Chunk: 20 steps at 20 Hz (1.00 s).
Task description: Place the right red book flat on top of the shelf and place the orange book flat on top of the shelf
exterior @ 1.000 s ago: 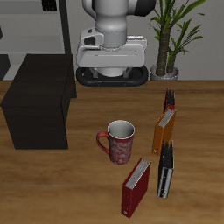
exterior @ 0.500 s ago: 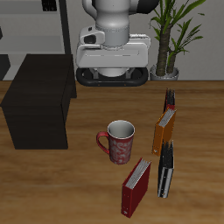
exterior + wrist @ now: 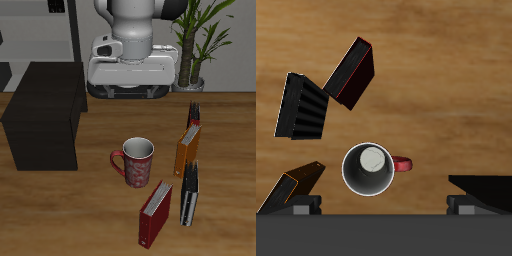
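The right red book (image 3: 155, 212) is found upright nearest the table's front edge, tilted out of line with that edge. The black-and-white book (image 3: 189, 195) is set upright just beside it. The mug (image 3: 135, 160) is placed farther back, near the table's middle. The orange book (image 3: 186, 148) is stood upright behind the black-and-white book, and the other red book (image 3: 193, 113) is positioned directly behind it. The shelf (image 3: 45, 115) is located along the side edge opposite the books. The gripper (image 3: 381, 208) is held above the mug, and its jaws are seen released, spread wide apart. A potted plant (image 3: 195, 40) is located at the back edge.
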Tool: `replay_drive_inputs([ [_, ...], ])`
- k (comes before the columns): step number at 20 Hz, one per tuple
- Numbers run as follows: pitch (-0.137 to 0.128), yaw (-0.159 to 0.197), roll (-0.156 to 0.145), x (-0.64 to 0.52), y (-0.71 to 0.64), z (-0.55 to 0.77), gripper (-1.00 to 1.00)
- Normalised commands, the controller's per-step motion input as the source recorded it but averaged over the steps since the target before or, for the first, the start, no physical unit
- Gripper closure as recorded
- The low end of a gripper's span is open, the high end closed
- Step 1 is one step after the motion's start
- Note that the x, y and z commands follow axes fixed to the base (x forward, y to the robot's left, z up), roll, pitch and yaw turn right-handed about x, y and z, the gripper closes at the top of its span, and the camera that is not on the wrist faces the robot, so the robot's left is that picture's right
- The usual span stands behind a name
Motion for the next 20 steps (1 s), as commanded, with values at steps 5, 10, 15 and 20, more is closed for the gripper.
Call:
replay_drive_inputs([
  [5, -0.003, 0.019, -0.038, 0.41, 0.08, -0.06, -1.00],
  [10, -0.038, 0.009, -0.022, 0.29, 0.09, -0.04, -1.00],
  [15, 0.010, -0.062, 0.002, 0.43, 0.08, -0.12, -1.00],
  [20, -0.014, 0.013, -0.028, 0.31, 0.00, -0.03, -1.00],
])
